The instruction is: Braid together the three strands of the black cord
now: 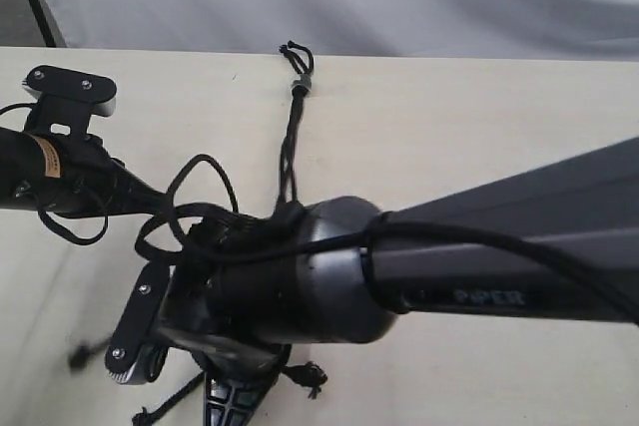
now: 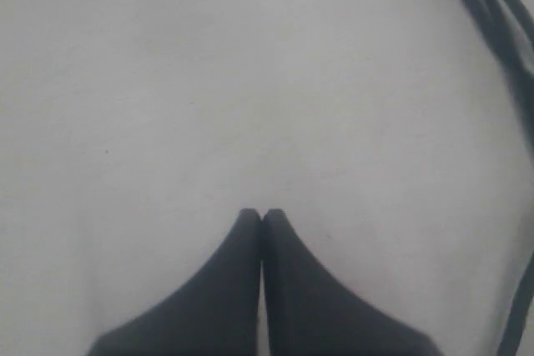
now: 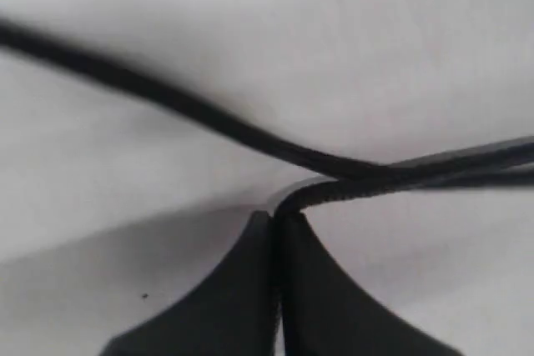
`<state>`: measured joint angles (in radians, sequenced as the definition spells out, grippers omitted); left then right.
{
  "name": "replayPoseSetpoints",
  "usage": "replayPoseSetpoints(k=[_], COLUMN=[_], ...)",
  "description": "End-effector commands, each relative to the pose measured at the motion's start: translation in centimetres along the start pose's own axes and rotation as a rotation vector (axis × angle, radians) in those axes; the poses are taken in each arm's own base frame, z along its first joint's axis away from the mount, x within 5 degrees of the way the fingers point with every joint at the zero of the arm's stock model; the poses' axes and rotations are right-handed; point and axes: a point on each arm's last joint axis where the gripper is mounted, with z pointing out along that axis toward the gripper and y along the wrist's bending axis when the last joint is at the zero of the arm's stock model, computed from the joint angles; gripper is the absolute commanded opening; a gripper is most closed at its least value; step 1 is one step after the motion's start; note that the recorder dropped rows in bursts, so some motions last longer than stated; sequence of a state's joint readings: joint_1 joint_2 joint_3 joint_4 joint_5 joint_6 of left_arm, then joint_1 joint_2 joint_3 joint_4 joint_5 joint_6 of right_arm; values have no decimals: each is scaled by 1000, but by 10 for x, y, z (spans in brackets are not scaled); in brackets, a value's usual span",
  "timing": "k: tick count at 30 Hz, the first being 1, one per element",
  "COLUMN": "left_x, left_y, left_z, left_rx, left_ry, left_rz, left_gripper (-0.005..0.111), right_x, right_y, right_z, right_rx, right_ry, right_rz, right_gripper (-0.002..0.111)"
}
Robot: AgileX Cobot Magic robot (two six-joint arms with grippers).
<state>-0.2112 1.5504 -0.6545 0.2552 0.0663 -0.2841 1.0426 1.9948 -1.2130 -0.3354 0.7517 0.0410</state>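
The right hand (image 3: pixel 274 216) pinches one thin black cord strand (image 3: pixel 334 192). The empty left hand (image 2: pixel 261 214) is closed. Cross the strand over gently.

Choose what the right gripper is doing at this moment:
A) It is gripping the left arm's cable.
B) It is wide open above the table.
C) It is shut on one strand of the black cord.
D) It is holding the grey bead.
C: in the right wrist view the right gripper has its jaws closed together, and one black strand comes out from between its tips.
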Motion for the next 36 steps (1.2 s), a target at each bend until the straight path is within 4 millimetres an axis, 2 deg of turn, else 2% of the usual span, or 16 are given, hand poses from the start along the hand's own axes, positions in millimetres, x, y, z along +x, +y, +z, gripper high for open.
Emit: replayPoseSetpoints(k=[1,4,7,11,16,19,24,33,35,36], left_x=[2,2,2,2,2,2,2,2,2,2], left_y=[1,1,1,1,1,1,1,1,1,1], left_z=[-2,-2,-2,-2,-2,-2,-2,-2,-2,-2], left_rx=[-5,-6,-6,-6,-6,-6,-6,-5,-6,-6], left_ry=[11,13,13,13,13,13,13,13,15,15], left_rz=[-16,-16,-16,-16,-16,-16,-16,-18,-18,-18], left_gripper=[0,0,0,0,0,0,0,0,0,0], right_x=[0,9,22,40,67,84,108,113,115,115], right_y=[-12,-35,-60,-88,-116,-124,-124,-123,-124,-123], right_z=[-31,-44,-48,-44,-26,-12,7,11,14,17], right_rx=[85,131,150,165,163,151,124,148,165,162], right_ry=[-76,-73,-37,27,50,44,49,37,53,66], right_rz=[5,93,169,258,350,383,417,564,587,585], right_gripper=[-1,-1,-1,-1,-1,-1,-1,0,11,25])
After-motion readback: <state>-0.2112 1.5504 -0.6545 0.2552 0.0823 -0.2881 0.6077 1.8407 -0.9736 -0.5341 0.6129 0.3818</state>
